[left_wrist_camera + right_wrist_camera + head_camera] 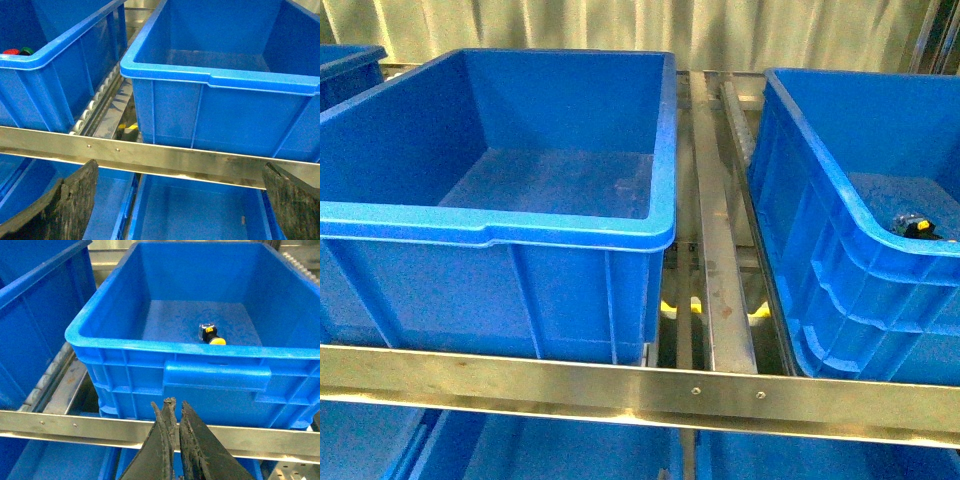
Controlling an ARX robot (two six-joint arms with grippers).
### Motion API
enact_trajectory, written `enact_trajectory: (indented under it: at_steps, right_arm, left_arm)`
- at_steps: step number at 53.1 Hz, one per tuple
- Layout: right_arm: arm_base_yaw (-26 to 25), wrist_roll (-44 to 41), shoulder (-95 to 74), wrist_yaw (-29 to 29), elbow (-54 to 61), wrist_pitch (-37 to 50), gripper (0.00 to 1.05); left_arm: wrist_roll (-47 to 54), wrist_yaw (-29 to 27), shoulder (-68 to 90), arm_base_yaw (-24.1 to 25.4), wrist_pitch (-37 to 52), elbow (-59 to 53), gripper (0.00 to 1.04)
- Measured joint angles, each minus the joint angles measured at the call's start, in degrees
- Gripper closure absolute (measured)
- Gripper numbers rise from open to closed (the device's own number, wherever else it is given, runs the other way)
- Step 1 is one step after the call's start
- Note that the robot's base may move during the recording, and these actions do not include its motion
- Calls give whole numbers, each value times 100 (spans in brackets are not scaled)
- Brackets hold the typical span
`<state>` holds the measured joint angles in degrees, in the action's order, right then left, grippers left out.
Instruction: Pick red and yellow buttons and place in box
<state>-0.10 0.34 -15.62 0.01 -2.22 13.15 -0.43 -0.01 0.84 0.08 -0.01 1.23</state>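
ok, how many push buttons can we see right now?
3. A yellow-capped button lies in the right bin; a red cap and green cap peek above the far-left bin. More may be hidden.

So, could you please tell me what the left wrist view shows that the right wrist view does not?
Only the left wrist view shows a red cap and a green cap peeking over the rim of a bin, plus the left gripper, open. Only the right wrist view shows the yellow button lying on the floor of a second bin, plus the right gripper, shut and empty. Both show blue bins behind a metal rail.
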Motion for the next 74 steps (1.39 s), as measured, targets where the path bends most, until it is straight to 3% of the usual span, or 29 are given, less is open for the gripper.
enact_trajectory:
  at_steps: [18, 25, 40, 49, 60, 68, 74]
  right_arm:
    - [0, 0, 540, 2, 66, -289, 101]
    - [7, 0, 1331, 9, 63, -1244, 101]
    - [7, 0, 1528, 2, 63, -1305, 101]
    - [7, -4, 1537, 2, 63, -1305, 76]
    - [7, -4, 1534, 2, 63, -1305, 31]
    - [7, -4, 1534, 2, 63, -1305, 6]
    - [7, -2, 1534, 26, 63, -1307, 6]
  left_arm:
    - [0, 0, 0, 0, 0, 0, 8]
    - [0, -2, 0, 0, 0, 0, 8]
    - [2, 0, 0, 0, 0, 0, 8]
    - [2, 0, 0, 0, 0, 0, 8]
    - [2, 0, 0, 0, 0, 0, 8]
    - [0, 0, 0, 0, 0, 0, 8]
    - [2, 15, 0, 2, 0, 0, 8]
